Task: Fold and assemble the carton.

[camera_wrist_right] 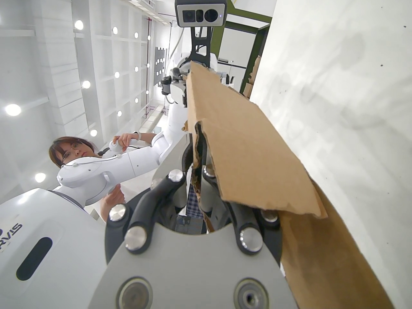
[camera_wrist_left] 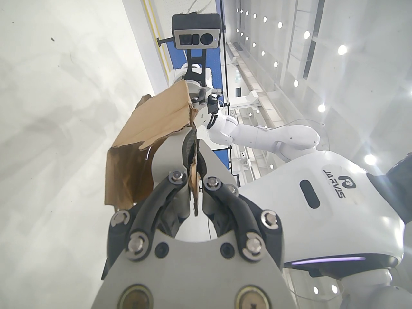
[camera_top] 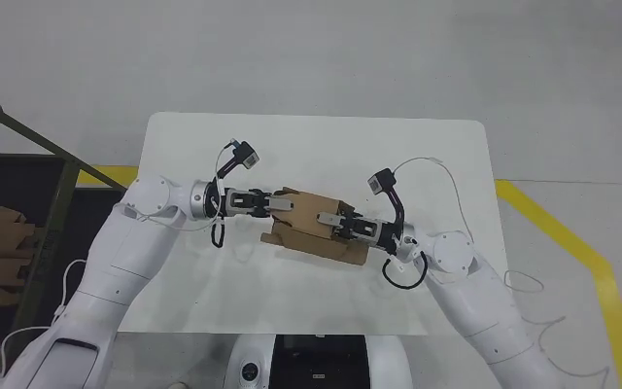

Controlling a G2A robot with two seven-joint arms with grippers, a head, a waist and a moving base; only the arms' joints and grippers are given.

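Large industrial hall, high white ceiling (camera_wrist_left: 360,11) with rows of lights (camera_wrist_left: 342,49), yellow floor line (camera_top: 564,236)

The carton (camera_top: 309,226) is plain brown corrugated cardboard, only partly folded, with loose flaps and ragged, torn-looking edges. It spans the gap between the two tools, lying roughly level and slightly skewed. The left gripper (camera_top: 279,205) pinches one end, a thin edge of board caught between its fingertips (camera_wrist_left: 189,144), with a creased panel fanning out beyond them. The right gripper (camera_top: 337,226) clamps the opposite end on a flap edge, a broad flat panel lying just beside its fingers. Its underside seems to rest on the table (camera_top: 194,146), though that is unclear.
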